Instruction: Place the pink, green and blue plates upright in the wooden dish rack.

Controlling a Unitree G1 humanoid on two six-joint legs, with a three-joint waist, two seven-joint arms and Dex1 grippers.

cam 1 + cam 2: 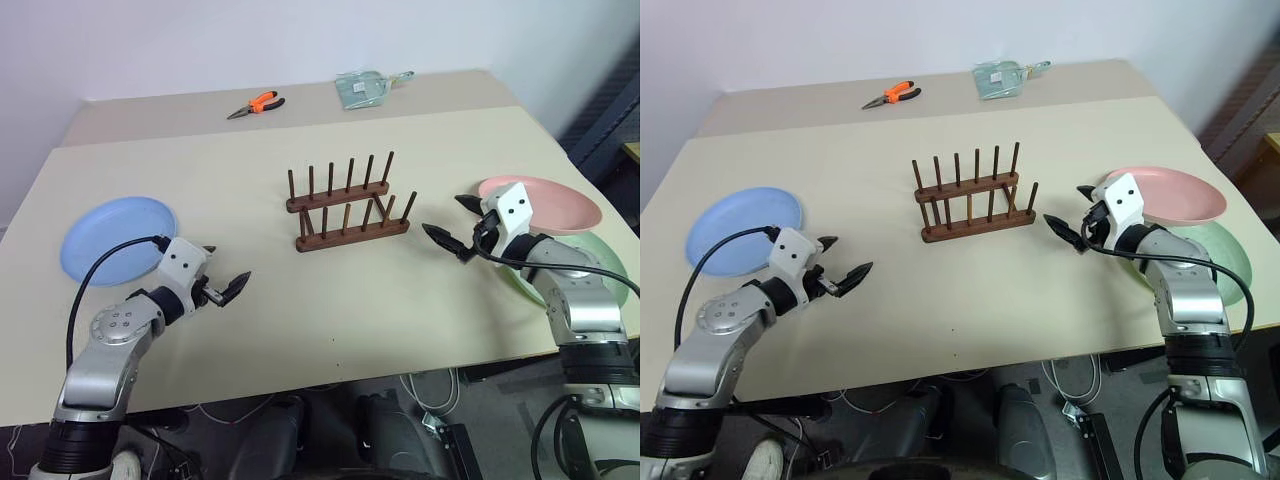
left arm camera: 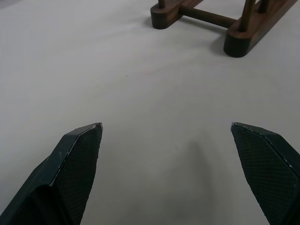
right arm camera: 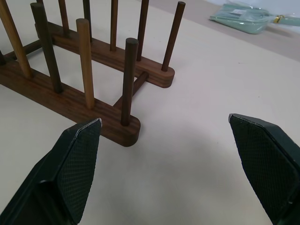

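green plate mostly hidden under pink plate and right arm, rack wholly in view

rack: the wooden dish rack stands mid-table, with no plate in it.
left side: one plate lies flat near the left edge, well apart from the rack.
right side: two plates lie overlapping at the right edge, one resting partly on the other.
far edge: pliers and a packet lie behind the rack.
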